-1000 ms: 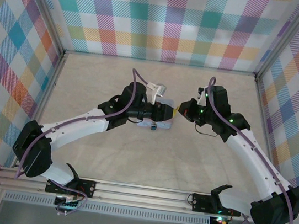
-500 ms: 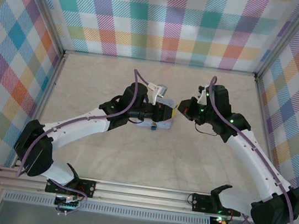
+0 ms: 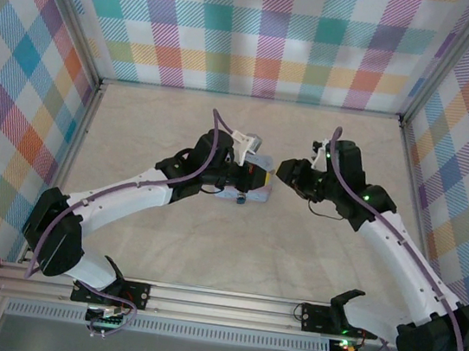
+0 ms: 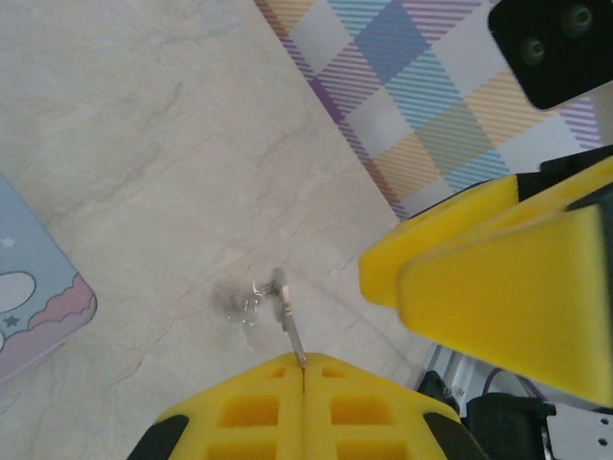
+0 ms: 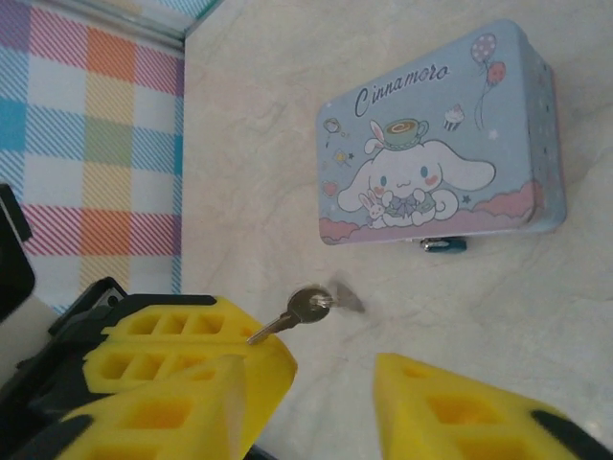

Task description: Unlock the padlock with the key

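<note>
The key [image 5: 306,305] is small and silver; it juts from the seam between the two yellow fingers of the left gripper [image 4: 304,369], shank end buried in the pinch and round head free beyond the tips; it hangs over the table [image 3: 164,244] near the middle, a little toward the far edge, just beside the pale blue tin [image 5: 431,144] and apart from it. The left jaws are pressed together on the key's shank, with no gap between them. The right gripper [image 5: 330,383] has its jaws spread with nothing between them; in the right wrist view the key's head sits just ahead of that gap, touching neither finger. One right finger lies close under the left gripper's fingers; whether they touch cannot be told.

How much of the shank is inside the pinch is hidden; a grey blur beside the key's head may be a ring or a shadow, and the pictures do not settle which. From above, the dark body of the left gripper lies over the tin and covers much of it; the right gripper is beyond the tin's right end, with a gap between the two grippers. A small teal piece [image 5: 442,245] shows at the tin's long edge, too small to make out.
</note>
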Robot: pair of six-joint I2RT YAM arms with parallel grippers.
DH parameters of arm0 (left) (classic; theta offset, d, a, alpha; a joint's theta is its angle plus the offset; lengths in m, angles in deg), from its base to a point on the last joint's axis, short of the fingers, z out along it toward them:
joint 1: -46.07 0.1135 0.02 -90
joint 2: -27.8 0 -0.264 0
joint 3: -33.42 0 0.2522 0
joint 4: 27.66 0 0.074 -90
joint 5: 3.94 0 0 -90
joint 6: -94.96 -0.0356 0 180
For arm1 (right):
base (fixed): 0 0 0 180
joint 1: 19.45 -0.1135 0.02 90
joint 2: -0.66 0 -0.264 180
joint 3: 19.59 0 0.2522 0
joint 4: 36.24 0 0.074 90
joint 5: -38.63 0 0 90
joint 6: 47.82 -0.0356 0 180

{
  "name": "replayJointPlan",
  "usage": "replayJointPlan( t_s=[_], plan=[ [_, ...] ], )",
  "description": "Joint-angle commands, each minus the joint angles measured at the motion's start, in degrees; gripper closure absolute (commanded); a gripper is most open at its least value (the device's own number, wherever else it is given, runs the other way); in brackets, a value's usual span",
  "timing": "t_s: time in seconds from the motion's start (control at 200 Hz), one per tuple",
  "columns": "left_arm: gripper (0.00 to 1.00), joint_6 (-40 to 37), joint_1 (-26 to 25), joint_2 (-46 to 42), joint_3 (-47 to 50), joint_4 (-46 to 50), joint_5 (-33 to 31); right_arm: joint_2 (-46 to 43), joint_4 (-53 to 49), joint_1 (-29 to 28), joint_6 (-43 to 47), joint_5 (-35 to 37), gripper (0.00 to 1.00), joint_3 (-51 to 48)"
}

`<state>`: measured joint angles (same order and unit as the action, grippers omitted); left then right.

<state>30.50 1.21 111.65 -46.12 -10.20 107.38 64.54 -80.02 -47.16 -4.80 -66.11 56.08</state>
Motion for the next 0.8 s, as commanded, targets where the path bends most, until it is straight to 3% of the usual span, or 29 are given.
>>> replayJointPlan(
  t_s=[0.0, 0.155, 0.285, 0.4, 0.595, 0.8],
  plan=[
    [1.00, -3.8, 0.4, -0.9, -3.6, 8.0, 0.4, -2.7, -1.0, 1.2, 2.1, -0.1, 0.49, -1.8],
    [1.00, -8.5, 1.6, -0.7, -7.0, 20.0, 4.8, -5.1, 2.5, 3.2, 6.7, -3.9, 0.48, -5.7],
    [1.00, -10.0, 3.0, -1.7, -7.6, 23.3, 10.5, -5.9, 6.2, 3.3, 10.0, -7.3, 0.52, -8.2],
    [1.00, -11.6, 3.7, -2.4, -8.2, 24.8, 15.7, -8.2, 15.9, 3.3, 11.0, -12.2, 0.55, -13.2],
    [1.00, -11.9, 4.5, -4.2, -7.4, 21.6, 21.7, -14.2, 31.6, 3.4, 9.2, -16.4, 0.52, -22.4],
    [1.00, -10.4, 4.7, -4.9, -6.8, 17.5, 25.6, -12.2, 39.6, 3.3, 5.7, -25.6, 0.48, -24.0]
  ],
)
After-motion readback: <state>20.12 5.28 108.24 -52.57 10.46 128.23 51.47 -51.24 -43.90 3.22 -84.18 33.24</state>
